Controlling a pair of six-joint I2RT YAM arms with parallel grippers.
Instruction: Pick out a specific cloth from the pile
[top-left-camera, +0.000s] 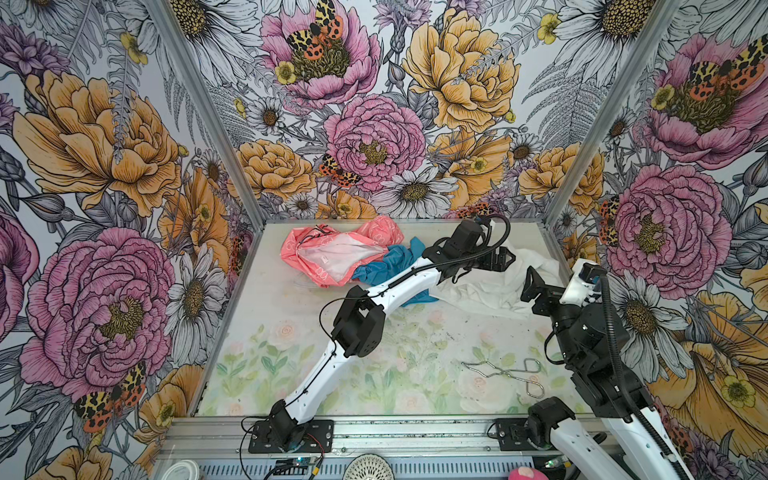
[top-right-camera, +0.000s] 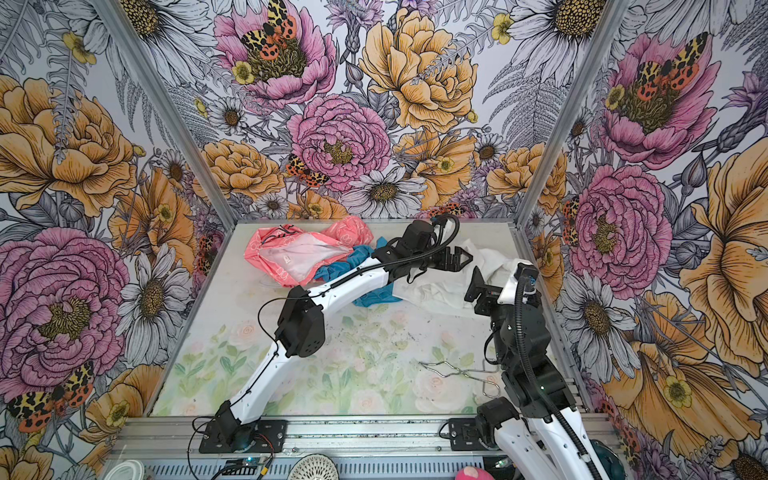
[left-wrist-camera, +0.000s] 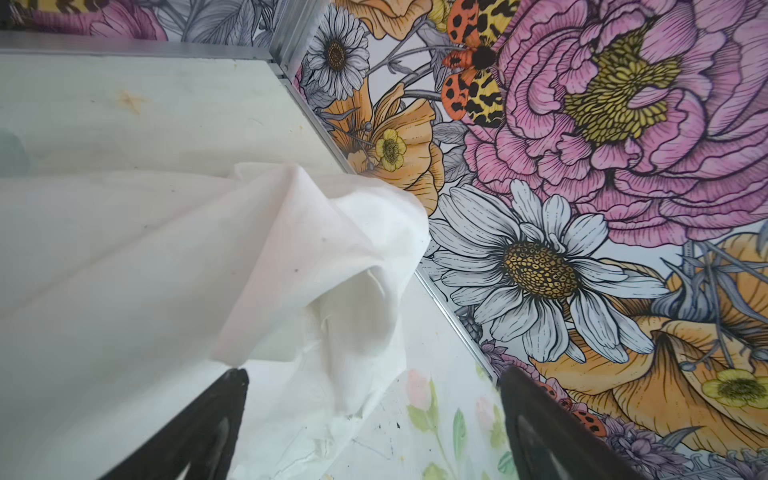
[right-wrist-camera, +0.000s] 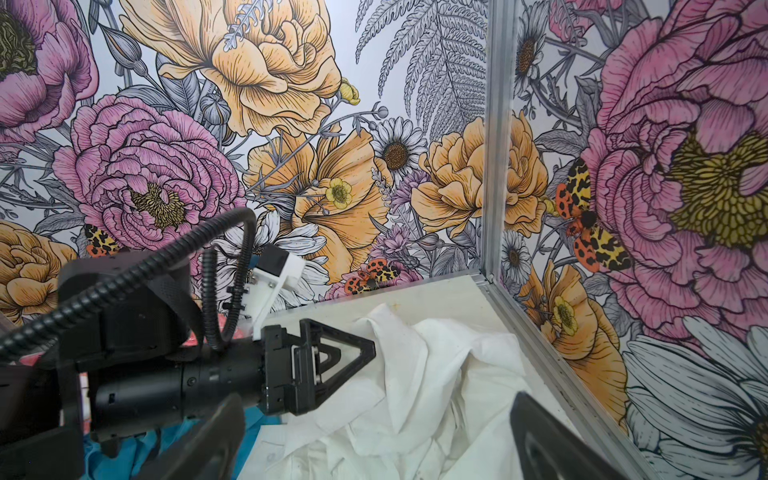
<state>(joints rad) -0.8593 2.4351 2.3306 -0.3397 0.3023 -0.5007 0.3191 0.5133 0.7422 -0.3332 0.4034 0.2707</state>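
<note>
The cloth (top-left-camera: 494, 293), large, white and wrinkly, lies crumpled at the back right of the table, in both top views (top-right-camera: 442, 291). My left gripper (top-left-camera: 509, 258) reaches across and hovers well above the cloth's far part, open, with nothing between its fingers. In the left wrist view a raised fold of the cloth (left-wrist-camera: 324, 249) stands just ahead of my left gripper (left-wrist-camera: 372, 376). My right gripper (top-left-camera: 534, 286) stands open at the cloth's right edge, holding nothing. In the right wrist view the cloth (right-wrist-camera: 436, 395) lies below my right gripper (right-wrist-camera: 376, 401). The pile's coral-pink cloth (top-left-camera: 332, 253) and blue cloth (top-left-camera: 386, 262) lie to the left.
Metal tongs (top-left-camera: 507, 372) lie on the table near the front right. The blue cloth runs under my left forearm (top-left-camera: 399, 282) to the white cloth's edge. Flowered walls close the back and both sides; the right wall (right-wrist-camera: 540, 353) is close to the cloth.
</note>
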